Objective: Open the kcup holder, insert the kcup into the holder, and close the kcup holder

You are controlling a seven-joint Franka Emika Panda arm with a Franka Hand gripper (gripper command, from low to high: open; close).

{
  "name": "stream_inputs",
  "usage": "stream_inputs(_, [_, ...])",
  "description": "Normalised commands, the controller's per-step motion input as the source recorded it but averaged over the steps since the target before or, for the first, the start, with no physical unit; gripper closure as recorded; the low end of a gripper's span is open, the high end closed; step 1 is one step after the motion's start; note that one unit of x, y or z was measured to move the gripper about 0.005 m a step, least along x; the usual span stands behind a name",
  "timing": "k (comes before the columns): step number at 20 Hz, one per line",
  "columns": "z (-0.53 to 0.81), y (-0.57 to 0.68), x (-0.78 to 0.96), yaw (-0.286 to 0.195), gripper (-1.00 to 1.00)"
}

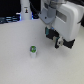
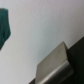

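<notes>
1. I see the kcup (image 1: 33, 50): small, green top, pale body, upright on the white table (image 1: 15, 60).
2. My gripper (image 1: 56, 41) hangs well apart, toward the exterior view's right.
3. Finger opening: I cannot tell; blurred.

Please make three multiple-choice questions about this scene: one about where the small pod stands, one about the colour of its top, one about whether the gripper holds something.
1. Where is the pod in the exterior view?
A. Alone on the white table
B. Between the gripper's fingers
C. On top of the robot arm

2. What colour is the pod's top?
A. Red
B. Green
C. Blue

3. What does the gripper hold?
A. The pod
B. A cup
C. Nothing visible

Answers:
1. A, it stands by itself on the bare surface.
2. B, the top shows green above a pale body.
3. C, the gripper hangs apart from the pod, toward the exterior view's right.
</notes>
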Motion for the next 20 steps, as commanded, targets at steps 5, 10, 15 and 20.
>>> stream_inputs(5, [-0.04,-0.32,-0.32,-0.278,-1.0])
stream_inputs(10, [-0.26,-0.38,-0.38,-0.264,-1.0])
stream_inputs(15, [-0.4,-0.43,-0.37,-0.257,-1.0])
stream_inputs(20, [-0.47,-0.44,-0.34,-0.262,-1.0])
